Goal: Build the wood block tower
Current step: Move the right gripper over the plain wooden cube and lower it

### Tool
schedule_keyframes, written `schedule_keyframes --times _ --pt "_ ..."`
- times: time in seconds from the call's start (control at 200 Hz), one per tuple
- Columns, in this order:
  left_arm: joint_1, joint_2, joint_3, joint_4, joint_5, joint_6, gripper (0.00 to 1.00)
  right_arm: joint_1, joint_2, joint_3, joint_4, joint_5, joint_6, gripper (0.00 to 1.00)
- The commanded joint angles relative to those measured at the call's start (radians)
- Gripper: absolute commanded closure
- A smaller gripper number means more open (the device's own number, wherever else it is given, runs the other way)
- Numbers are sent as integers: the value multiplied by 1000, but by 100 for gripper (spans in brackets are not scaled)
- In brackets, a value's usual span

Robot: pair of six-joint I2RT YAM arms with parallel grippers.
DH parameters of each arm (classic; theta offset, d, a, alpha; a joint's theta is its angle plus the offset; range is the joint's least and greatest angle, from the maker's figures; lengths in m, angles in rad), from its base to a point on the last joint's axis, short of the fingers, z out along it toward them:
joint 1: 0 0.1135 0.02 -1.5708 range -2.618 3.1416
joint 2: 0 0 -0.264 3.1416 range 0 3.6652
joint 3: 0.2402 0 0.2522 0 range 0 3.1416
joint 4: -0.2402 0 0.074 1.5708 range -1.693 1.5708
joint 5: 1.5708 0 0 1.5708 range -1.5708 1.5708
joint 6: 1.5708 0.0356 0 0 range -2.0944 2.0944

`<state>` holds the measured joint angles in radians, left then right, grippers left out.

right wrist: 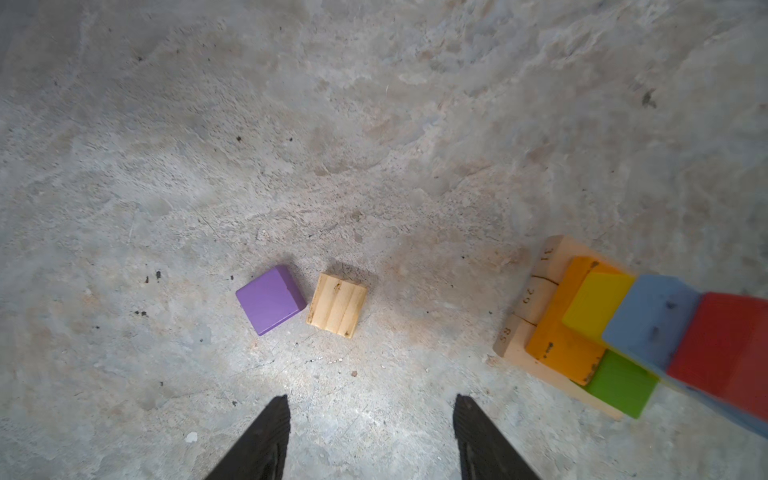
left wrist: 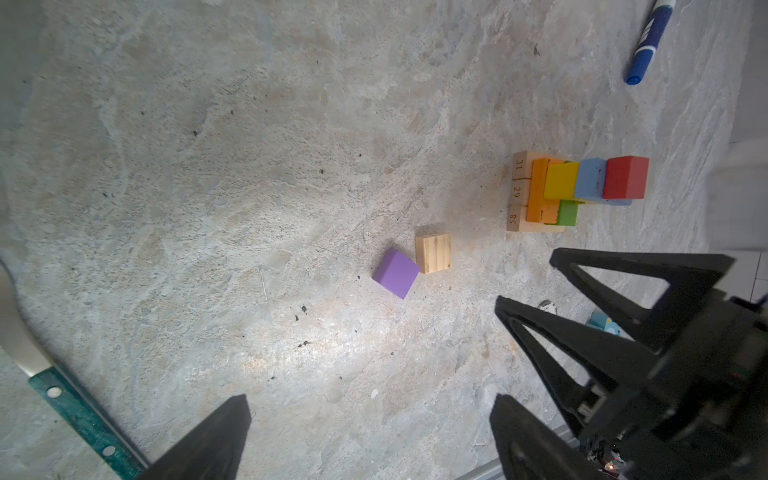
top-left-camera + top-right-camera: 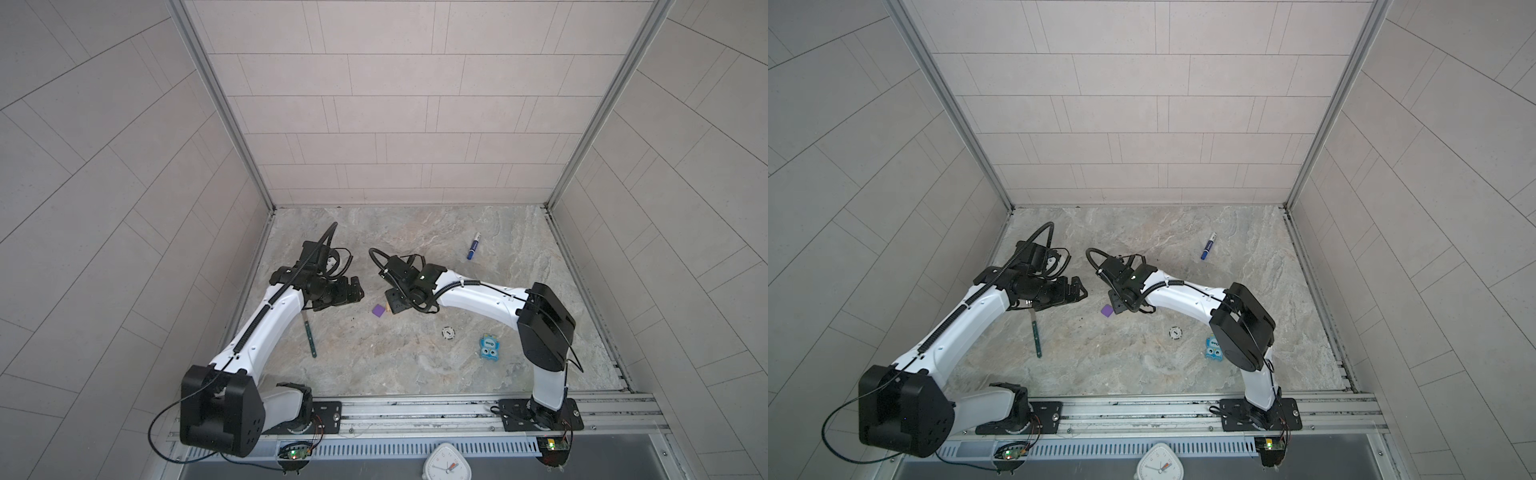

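Tower point(image 1: 602, 324) part-built; 2 cubes loose on table point(image 1: 374, 124).
L gripper point(image 2: 370, 397): jaws wide apart, empty, tips well short of cubes. Purple cube point(image 1: 271, 300) just beside striped tan cube point(image 1: 337, 311), both flat, ahead of R gripper point(image 1: 372, 397): jaws part open, nothing betw. them, no contact w/ either. Tower stands near, apart from cubes on R-arm side, red cube point(image 1: 723, 345) on top.

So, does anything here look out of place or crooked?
Two cubes lie loose beside the tower: the purple cube, turned askew to the striped wooden cube next to it. The orange block has chipped paint. A green-handled knife also lies on the table.
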<state>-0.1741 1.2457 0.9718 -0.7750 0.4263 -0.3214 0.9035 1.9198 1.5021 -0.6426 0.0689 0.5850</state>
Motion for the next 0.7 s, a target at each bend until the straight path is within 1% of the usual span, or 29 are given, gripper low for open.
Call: schedule_keyframes --times 0.0,0.245,0.695 --pt "8 -22 -7 -1 2 -2 3 5 25 24 22 14 35 38" --pt "8 -19 -8 3 12 -4 3 6 99 53 55 -12 71 41" --pt "8 -19 -9 7 24 -1 3 6 190 86 64 -7 105 48"
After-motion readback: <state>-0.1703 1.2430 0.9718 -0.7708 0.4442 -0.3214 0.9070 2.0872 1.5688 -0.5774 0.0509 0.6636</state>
